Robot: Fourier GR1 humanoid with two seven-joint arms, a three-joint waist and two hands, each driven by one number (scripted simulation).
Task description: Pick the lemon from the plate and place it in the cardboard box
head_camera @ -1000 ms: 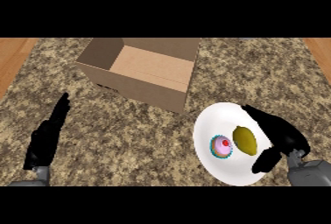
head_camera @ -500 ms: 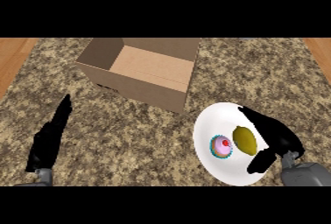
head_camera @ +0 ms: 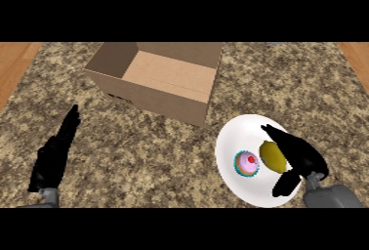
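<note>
Head view is showing the right hand (head_camera: 299, 155) closing in since 1 second ago, fingers and thumb curling around the lemon (head_camera: 272, 156) lying on the plate (head_camera: 238, 134) beside a cupcake (head_camera: 246, 163), near the box (head_camera: 155, 78), while the left hand (head_camera: 54, 154) is resting, fingers straight.

No text, label, brand, number or sign readable anywhere. Plain brown walls on the cardboard box (head_camera: 162, 80), with a faint dark smudge on its front face, too small to read as lettering. Nothing printed on the white plate (head_camera: 238, 141).
</note>
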